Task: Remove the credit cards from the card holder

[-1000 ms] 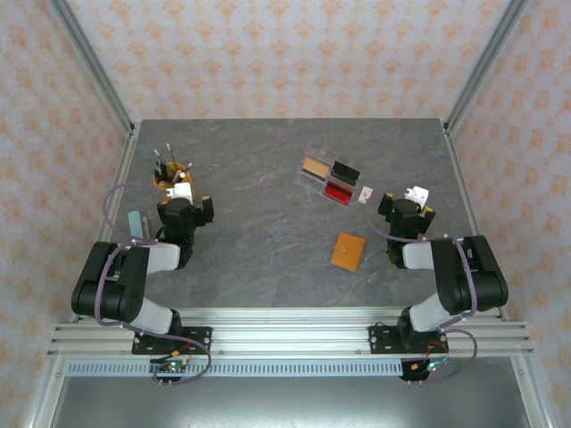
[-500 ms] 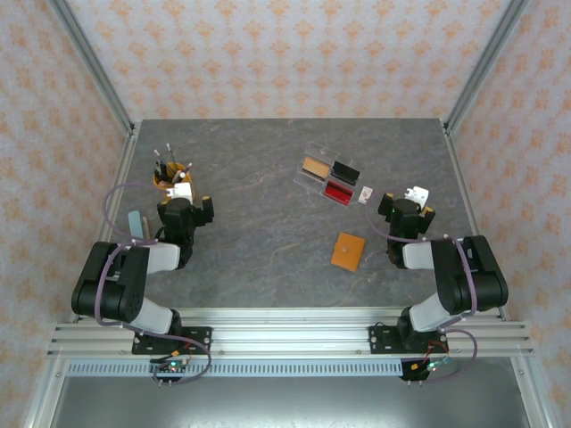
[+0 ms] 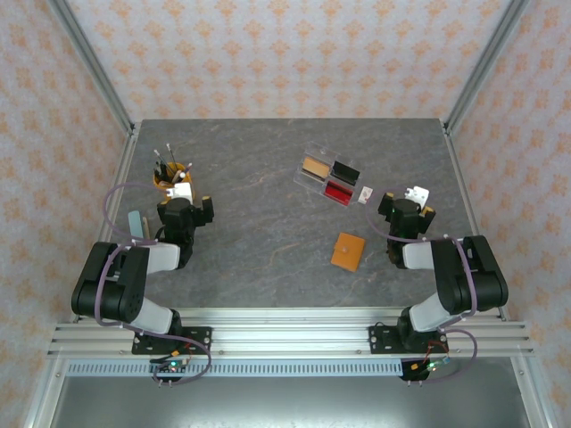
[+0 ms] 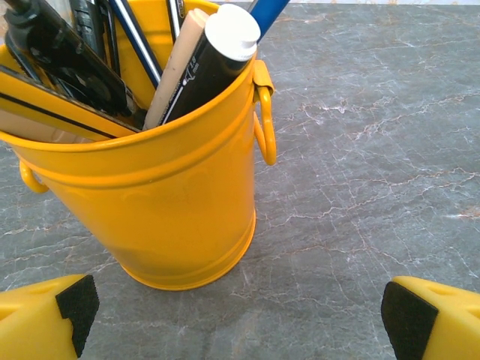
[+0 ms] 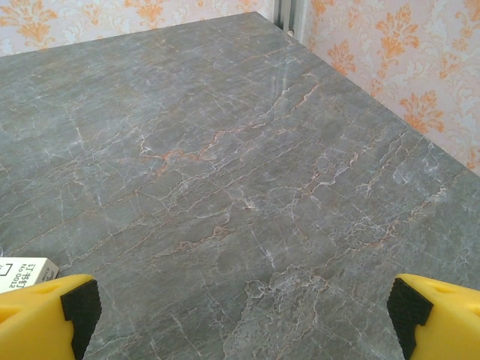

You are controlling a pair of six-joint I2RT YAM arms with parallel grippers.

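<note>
The grey marble table (image 3: pixel 268 160) takes up the middle of the top view. The two arms sit folded at its lower edge, the left arm (image 3: pixel 120 281) at lower left and the right arm (image 3: pixel 459 281) at lower right.

The left gripper (image 4: pixel 240 319) has its jaws spread wide with nothing between them, and a yellow bucket (image 4: pixel 180 195) of pens stands just ahead of it. The right gripper (image 5: pixel 244 319) is also wide apart and empty, looking over bare table toward the far right corner.

A clear tray (image 3: pixel 328 178) lies right of centre in the top view. Below it, apart from it, the orange card holder (image 3: pixel 348 251) lies flat and looks folded shut. It is just left of the right arm and well apart from the left arm. A small white box (image 5: pixel 22 274) sits at the lower left of the right wrist view.

Nothing has been started, and the risks are probably these:
- **Holder sliding:** it lies flat, so a pinch from one side could push it along the table instead of lifting an edge.
- **Tray knocked:** the right gripper faces away from the holder and must swing round, which could clip the tray or the box.
- **Bucket tipped:** the left arm could knock it over if it drives forward rather than lifting clear.
- **Cards stuck:** pulling them with the holder unpinned would likely drag the whole thing.
</note>
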